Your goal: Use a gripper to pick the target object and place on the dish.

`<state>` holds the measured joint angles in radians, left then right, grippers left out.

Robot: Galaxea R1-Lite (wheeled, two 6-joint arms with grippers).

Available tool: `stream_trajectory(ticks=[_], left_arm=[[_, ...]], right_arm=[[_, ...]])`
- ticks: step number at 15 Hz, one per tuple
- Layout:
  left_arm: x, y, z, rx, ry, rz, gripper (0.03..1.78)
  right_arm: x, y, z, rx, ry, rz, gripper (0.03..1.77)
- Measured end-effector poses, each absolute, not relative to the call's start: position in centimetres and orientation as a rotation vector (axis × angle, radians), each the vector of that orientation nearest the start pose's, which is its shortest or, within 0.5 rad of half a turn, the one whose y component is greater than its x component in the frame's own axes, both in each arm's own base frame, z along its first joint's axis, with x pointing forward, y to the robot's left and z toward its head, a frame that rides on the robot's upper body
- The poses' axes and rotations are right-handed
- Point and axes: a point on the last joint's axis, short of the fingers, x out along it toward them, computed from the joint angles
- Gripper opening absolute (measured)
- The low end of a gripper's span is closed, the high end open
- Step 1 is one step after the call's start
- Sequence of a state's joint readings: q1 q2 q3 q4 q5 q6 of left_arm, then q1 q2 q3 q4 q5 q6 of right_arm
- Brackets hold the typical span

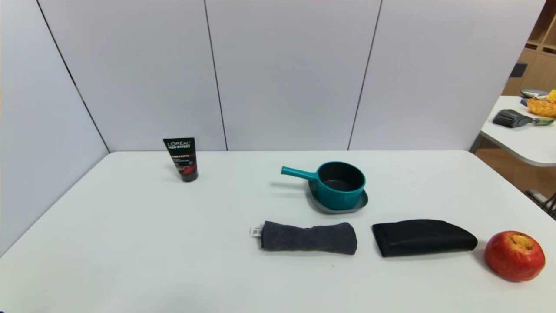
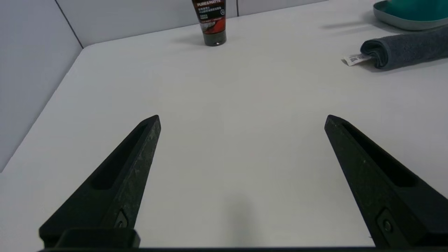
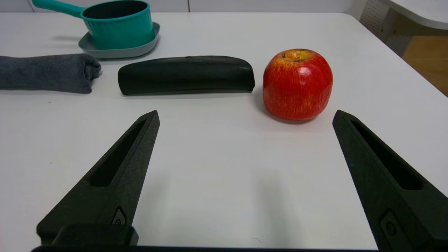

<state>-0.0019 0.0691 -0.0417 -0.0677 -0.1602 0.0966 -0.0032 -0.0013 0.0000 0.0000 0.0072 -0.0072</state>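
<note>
The teal saucepan (image 1: 341, 184) (image 3: 119, 26) stands upright on the grey dish (image 1: 362, 202) (image 3: 87, 47) at the middle of the white table, its handle (image 1: 297, 173) pointing to the left. Neither arm shows in the head view. My left gripper (image 2: 242, 119) hovers open over bare table near the front left, nothing between its fingers; a corner of the dish (image 2: 406, 24) shows far off. My right gripper (image 3: 246, 115) is open too, low over the front right of the table, with the saucepan well beyond it.
A rolled grey towel (image 1: 308, 238) and a black pouch (image 1: 423, 237) lie in front of the dish. A red apple (image 1: 514, 255) (image 3: 297, 84) sits at the front right, close ahead of the right gripper. A black L'Oreal tube (image 1: 182, 158) stands at the back left.
</note>
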Motion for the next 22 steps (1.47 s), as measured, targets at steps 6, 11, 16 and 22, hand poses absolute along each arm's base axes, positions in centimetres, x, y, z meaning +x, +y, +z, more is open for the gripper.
stream_trajectory(ticks=[6, 11, 16, 22], left_arm=[[-2.3, -0.1, 7.5, 0.094, 0.007, -0.039, 1.69], [-2.3, -0.1, 7.5, 0.09, 0.006, -0.037, 1.69], [-2.3, -0.1, 7.5, 0.09, 0.006, -0.037, 1.69], [-2.3, -0.1, 7.5, 0.09, 0.007, -0.037, 1.69]], right_arm=[[-2.3, 0.0, 7.5, -0.007, -0.001, 0.004, 1.71], [-2.3, 0.0, 7.5, -0.008, -0.001, 0.004, 1.71], [-2.3, 0.0, 7.5, -0.009, -0.001, 0.004, 1.71], [-2.3, 0.0, 7.5, -0.007, -0.001, 0.005, 1.71]])
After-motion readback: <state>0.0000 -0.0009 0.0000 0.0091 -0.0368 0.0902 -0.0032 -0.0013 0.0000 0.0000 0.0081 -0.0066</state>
